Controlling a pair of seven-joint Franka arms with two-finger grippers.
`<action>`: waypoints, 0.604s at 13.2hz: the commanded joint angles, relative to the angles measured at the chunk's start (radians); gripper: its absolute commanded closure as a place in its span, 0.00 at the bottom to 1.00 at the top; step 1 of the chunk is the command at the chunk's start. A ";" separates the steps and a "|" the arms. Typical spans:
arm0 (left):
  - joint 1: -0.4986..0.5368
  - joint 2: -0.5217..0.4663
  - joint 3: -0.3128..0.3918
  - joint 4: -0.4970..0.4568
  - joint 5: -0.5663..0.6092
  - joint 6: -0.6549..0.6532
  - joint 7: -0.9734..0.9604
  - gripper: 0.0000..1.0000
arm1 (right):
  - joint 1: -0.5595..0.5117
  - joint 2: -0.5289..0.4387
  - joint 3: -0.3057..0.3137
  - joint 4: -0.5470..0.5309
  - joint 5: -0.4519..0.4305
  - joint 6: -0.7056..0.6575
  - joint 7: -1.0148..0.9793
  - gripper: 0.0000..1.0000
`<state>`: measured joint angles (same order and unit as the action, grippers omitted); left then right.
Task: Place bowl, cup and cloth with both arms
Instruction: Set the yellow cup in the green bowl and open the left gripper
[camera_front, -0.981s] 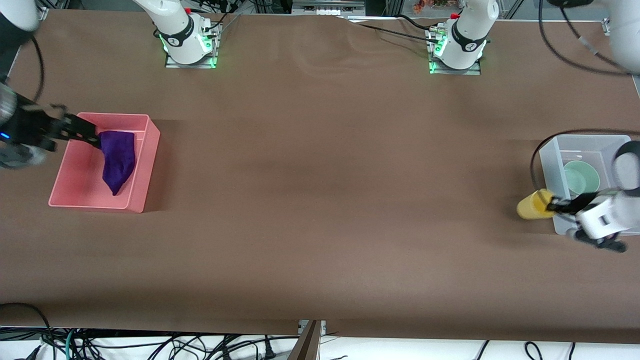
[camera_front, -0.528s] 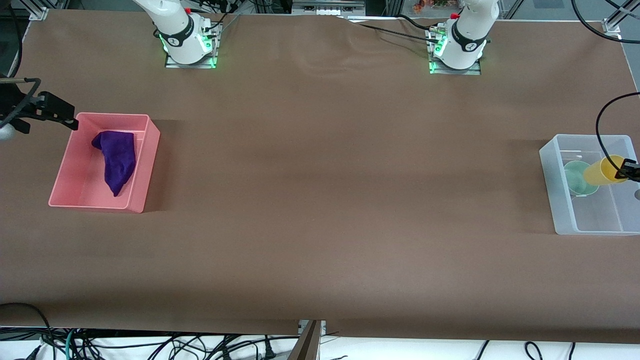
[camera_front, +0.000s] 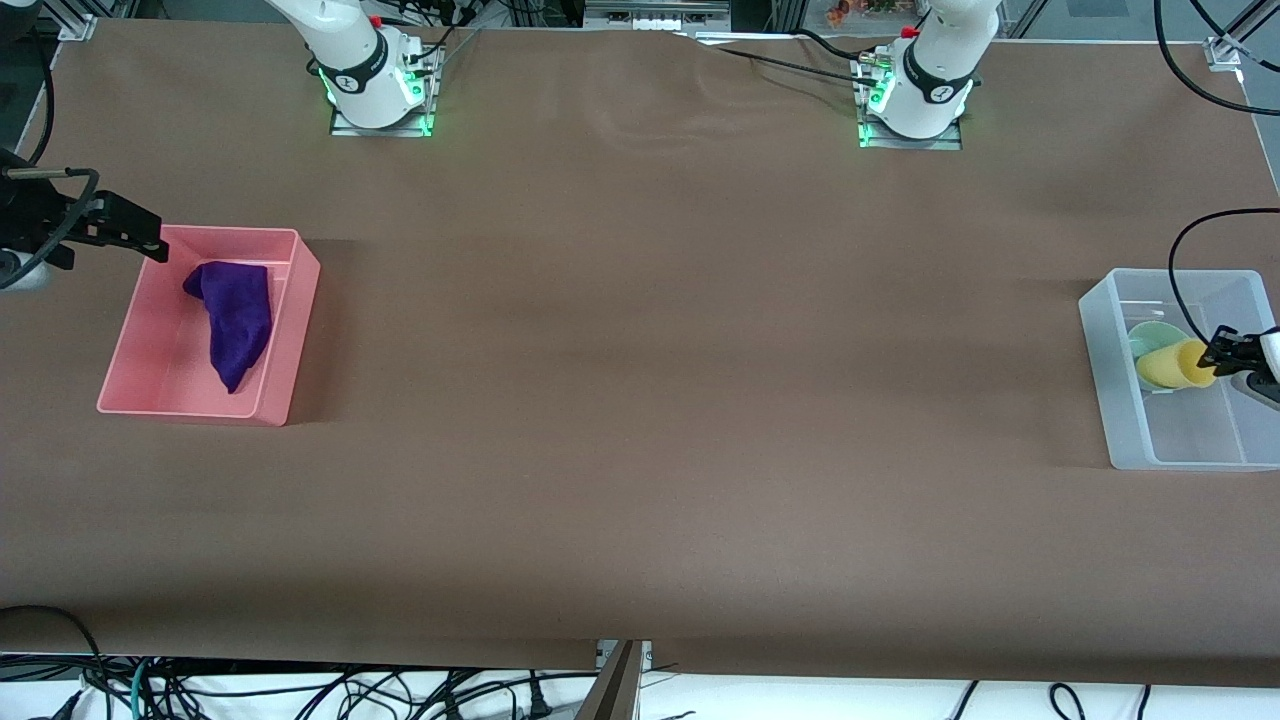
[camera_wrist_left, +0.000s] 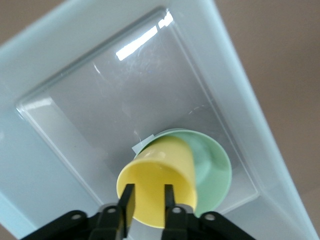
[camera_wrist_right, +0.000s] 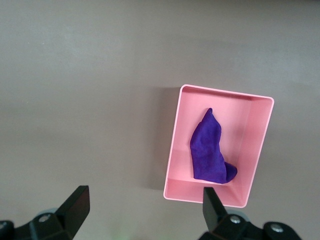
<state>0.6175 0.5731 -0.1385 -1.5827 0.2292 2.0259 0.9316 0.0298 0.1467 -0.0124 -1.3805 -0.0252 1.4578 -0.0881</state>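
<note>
The yellow cup (camera_front: 1168, 366) lies tilted in the clear bin (camera_front: 1097, 340), its base in the pale green bowl (camera_front: 1143, 338). My left gripper (camera_front: 1215, 357) is at the cup's rim. In the left wrist view its fingers (camera_wrist_left: 128, 197) stand a little apart over the mouth of the cup (camera_wrist_left: 160, 172), which leans into the bowl (camera_wrist_left: 216, 172). My right gripper (camera_front: 150, 240) hangs open and empty over the pink bin's corner. The purple cloth (camera_front: 235, 315) lies in the pink bin (camera_front: 292, 335). The right wrist view shows the cloth (camera_wrist_right: 209, 150) in that bin (camera_wrist_right: 174, 155).
The clear bin stands at the left arm's end of the table and the pink bin at the right arm's end. Brown table surface (camera_front: 640, 380) stretches between them. Black cables hang near both wrists.
My left gripper has carried the cup over the clear bin and lowered it onto the bowl. My right gripper stayed open and barely moved over the pink bin.
</note>
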 joint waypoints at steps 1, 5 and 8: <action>-0.005 -0.103 -0.088 0.042 0.012 -0.166 0.013 0.00 | 0.001 -0.001 0.006 0.005 -0.007 -0.007 0.002 0.00; -0.007 -0.121 -0.288 0.180 0.004 -0.383 -0.210 0.00 | 0.001 0.001 0.006 0.005 -0.013 -0.002 -0.001 0.00; -0.010 -0.171 -0.429 0.182 0.018 -0.452 -0.518 0.00 | 0.001 0.005 0.005 0.005 -0.015 -0.004 -0.002 0.00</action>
<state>0.6057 0.4294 -0.5050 -1.4083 0.2288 1.6184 0.5670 0.0309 0.1513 -0.0121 -1.3805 -0.0253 1.4580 -0.0882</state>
